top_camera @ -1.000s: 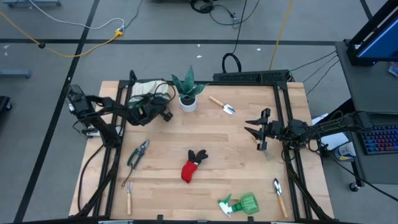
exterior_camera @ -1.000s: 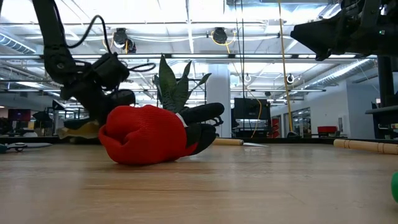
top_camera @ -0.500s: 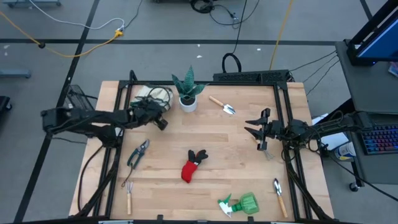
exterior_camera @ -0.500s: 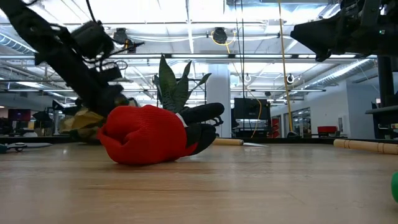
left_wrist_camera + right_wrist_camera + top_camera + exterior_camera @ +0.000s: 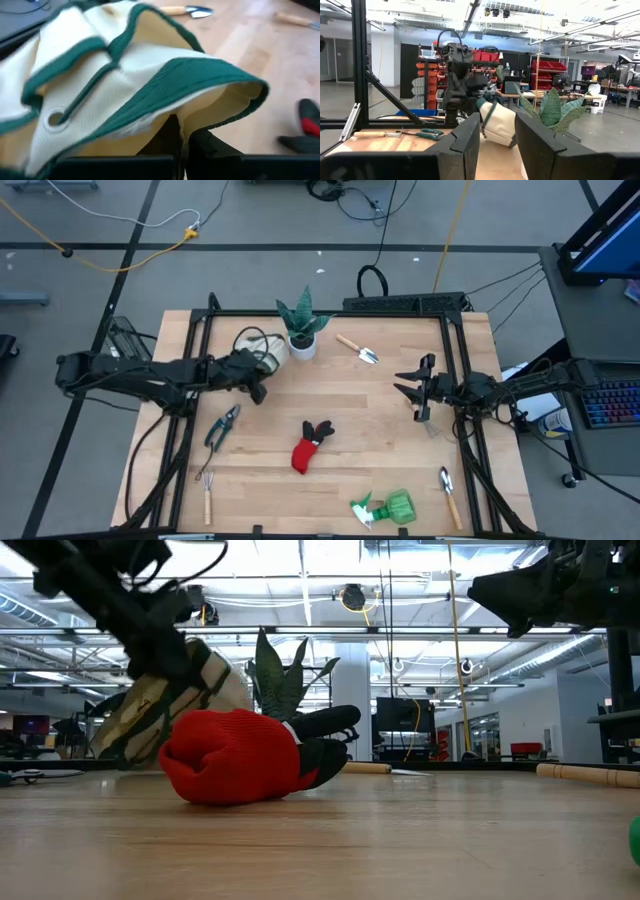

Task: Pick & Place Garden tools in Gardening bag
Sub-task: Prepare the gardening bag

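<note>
The beige gardening bag [image 5: 264, 348] with green trim is at the table's far left, beside the potted plant. My left gripper [image 5: 252, 370] is shut on it and holds it tilted above the table [image 5: 160, 710]. Garden tools lie flat on the wood. They are the teal-handled shears [image 5: 222, 427], the fork [image 5: 207, 492], the red-and-black glove [image 5: 310, 445], the green spray bottle [image 5: 390, 507] and two trowels [image 5: 358, 347] [image 5: 448, 492]. My right gripper [image 5: 408, 385] hangs open above the table's right side, holding nothing. My left gripper pinches beige cloth just under a green-trimmed edge [image 5: 200, 107] of the bag between its two fingers [image 5: 170, 135]. One layer or several, I cannot tell. It comes from the table's left, slanting down. The bag hangs tilted below it, its lower end [image 5: 105, 750] down near the table.
A spiky green plant in a white pot [image 5: 301, 332] stands right beside the bag. A black frame [image 5: 330, 311] runs along the table's far, left and right edges. Bare wood lies at the centre between the far trowel and the glove.
My left gripper, staying shut, has risen and pulled a little toward the table's near edge. The bag has come up with it, from lying low at the far left corner to hanging tilted, and has shifted toward the plant. My right gripper has kept still.
</note>
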